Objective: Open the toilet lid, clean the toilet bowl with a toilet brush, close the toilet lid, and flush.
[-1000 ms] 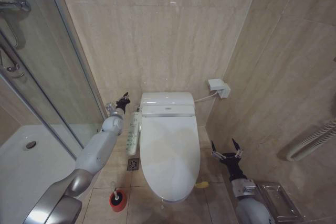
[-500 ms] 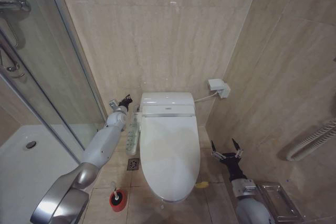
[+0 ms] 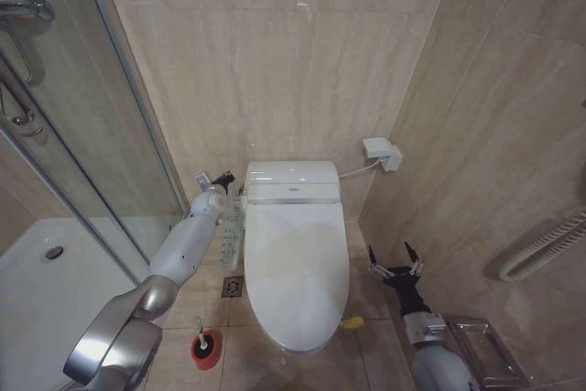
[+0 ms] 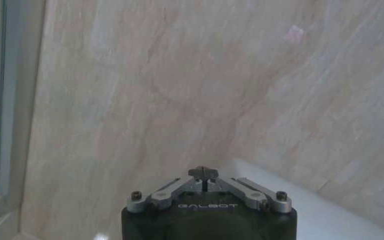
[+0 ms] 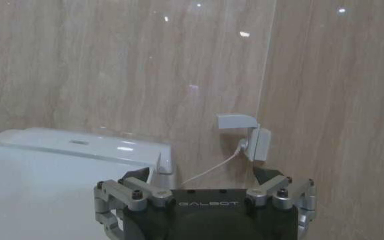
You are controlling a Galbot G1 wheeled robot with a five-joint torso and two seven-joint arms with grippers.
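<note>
The toilet lid (image 3: pixel 295 263) lies closed and hides the toilet bowl beneath it; the white bidet unit (image 3: pixel 291 180) sits at its rear. The toilet brush (image 3: pixel 203 343) stands in its red holder cup on the floor, left of the toilet's front. My left arm reaches far forward, and my left gripper (image 3: pixel 222 178) is shut on nothing beside the rear left corner of the bidet unit. In the left wrist view its fingertips (image 4: pixel 204 173) meet in front of the wall. My right gripper (image 3: pixel 396 258) hangs open to the right of the toilet, holding nothing.
A narrow white button panel (image 3: pixel 232 231) runs along the toilet's left side, with a floor drain (image 3: pixel 232 287) in front of it. The glass shower enclosure (image 3: pixel 82 180) stands on the left. A wall socket (image 3: pixel 380 153) with a cable sits behind the toilet on the right. A metal tray (image 3: pixel 490 350) lies at the lower right.
My left gripper has moved a little lower and to the right, closer to the rear left corner of the toilet. My right arm has not moved.
</note>
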